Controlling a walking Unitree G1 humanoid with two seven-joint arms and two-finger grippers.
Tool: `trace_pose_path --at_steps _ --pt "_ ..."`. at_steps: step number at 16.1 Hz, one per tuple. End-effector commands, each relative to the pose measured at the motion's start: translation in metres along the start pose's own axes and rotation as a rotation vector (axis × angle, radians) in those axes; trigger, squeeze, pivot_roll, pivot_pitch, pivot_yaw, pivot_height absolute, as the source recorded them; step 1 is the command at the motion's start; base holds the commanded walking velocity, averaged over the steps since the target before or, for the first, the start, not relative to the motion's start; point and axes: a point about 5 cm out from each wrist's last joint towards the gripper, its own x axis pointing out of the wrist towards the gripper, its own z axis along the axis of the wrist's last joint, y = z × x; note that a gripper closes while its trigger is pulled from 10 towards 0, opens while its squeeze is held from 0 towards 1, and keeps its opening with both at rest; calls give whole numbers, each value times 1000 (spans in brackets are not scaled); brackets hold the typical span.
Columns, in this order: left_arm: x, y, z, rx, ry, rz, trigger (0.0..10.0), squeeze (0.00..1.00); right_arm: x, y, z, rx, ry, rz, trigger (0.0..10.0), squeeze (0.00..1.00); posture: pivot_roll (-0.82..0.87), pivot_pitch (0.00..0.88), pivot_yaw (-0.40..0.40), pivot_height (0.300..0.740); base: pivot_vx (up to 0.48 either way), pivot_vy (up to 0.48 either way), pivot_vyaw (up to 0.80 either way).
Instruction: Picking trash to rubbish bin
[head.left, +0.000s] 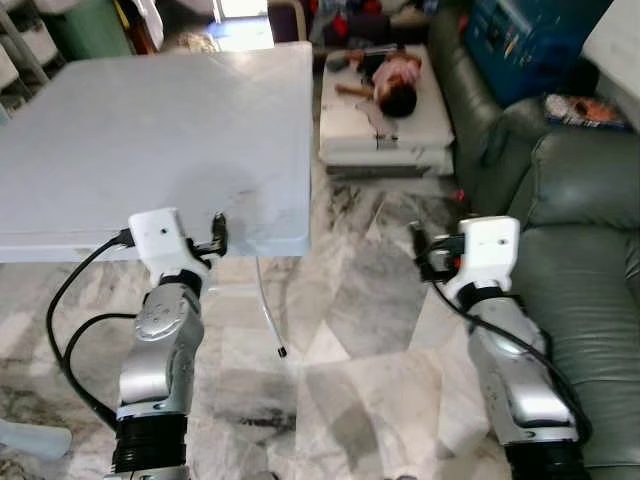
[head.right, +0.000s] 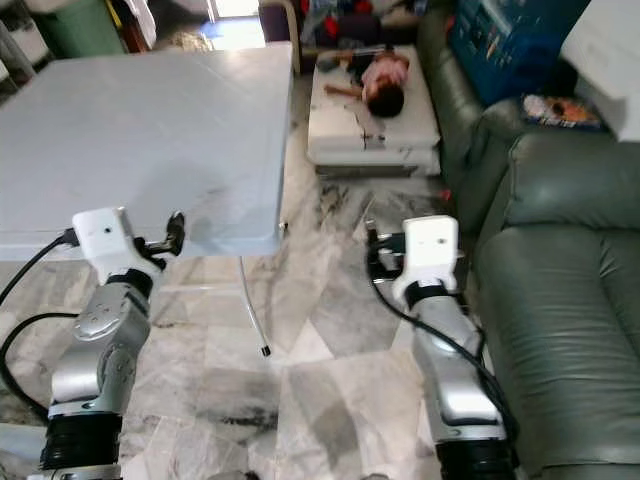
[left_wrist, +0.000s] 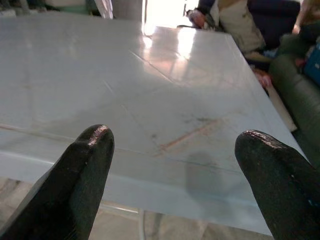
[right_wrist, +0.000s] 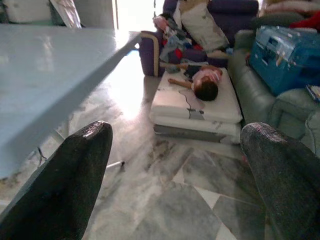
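The left gripper (left_wrist: 170, 185) is wide open at the near edge of the table (head.left: 150, 130). The right gripper (right_wrist: 175, 185) is wide open over the floor (head.left: 360, 300), beside the sofa (head.left: 580, 250). I can see a small red thing, maybe trash, on the floor by the sofa.

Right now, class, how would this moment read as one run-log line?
left end effector: open, at table edge | right end effector: open, over floor beside sofa | holding: nothing
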Motion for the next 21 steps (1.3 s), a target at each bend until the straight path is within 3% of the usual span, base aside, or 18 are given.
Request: trace_pose_path --at_steps 1,6,21 --pt "1 3 1 6 4 9 10000 0 1 0 4 2 -17 -2 10000 0 7 105 43 740 0 0 0" --pt "3 5 3 26 -3 0 10000 0 1 -1 4 3 -10 -6 10000 0 4 105 44 740 0 0 -95" --pt "2 6 -2 42 23 5 10000 0 1 -1 4 -5 -9 -6 10000 0 1 110 44 740 0 0 -800"
